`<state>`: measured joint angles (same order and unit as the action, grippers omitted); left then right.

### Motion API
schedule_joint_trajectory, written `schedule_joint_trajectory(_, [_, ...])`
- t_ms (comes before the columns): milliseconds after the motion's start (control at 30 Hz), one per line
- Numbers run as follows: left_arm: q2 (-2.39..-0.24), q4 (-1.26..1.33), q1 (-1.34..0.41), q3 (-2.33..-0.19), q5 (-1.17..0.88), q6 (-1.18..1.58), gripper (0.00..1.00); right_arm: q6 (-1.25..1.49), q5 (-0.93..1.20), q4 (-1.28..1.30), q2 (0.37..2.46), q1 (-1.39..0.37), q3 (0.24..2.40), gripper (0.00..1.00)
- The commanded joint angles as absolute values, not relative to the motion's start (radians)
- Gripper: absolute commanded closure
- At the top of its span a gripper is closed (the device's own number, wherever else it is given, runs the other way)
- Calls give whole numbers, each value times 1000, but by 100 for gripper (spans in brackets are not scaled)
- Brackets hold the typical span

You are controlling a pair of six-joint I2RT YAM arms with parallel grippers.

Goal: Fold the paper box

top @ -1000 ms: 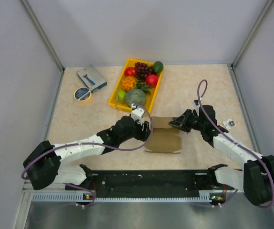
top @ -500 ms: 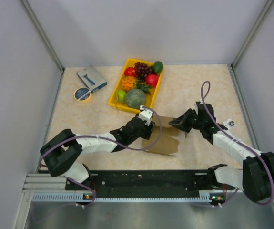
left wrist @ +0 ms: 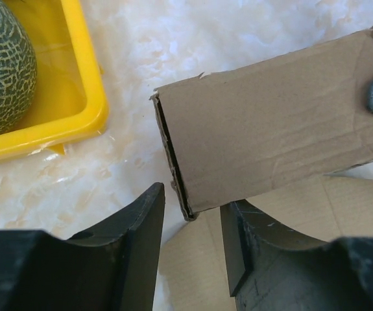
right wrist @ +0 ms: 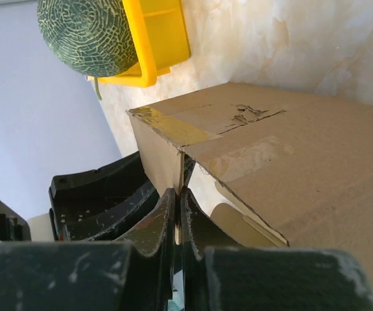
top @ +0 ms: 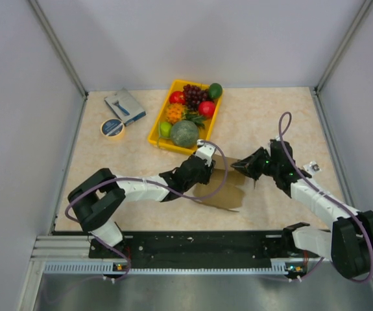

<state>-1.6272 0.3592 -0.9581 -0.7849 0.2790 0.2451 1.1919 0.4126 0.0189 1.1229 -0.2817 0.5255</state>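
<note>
Right jaws clenched on paper box [right wrist: 290, 149] flap; left jaws parted, straddling its folded edge near yellow tray [left wrist: 87, 78].

Bright, even light, soft faint shadows, slight glare on the yellow tray [left wrist: 99, 97], all views sharp.

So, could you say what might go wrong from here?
The right jaws pinch only a thin edge of the cardboard box, near a torn patch; it could slip or rip. The left jaws straddle the corner of a raised flap and might crush it, or shove the box towards the yellow tray.
</note>
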Motion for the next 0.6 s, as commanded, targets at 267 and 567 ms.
schedule_joint_trajectory(267, [-1643,512,-976,-770,465,232,75,1333,393,-44,1068,-276,474,100])
schedule_joint_trajectory(567, [-1612,614,-991,-713,485,204,100,1280,388,-46,1051,-276,492,100])
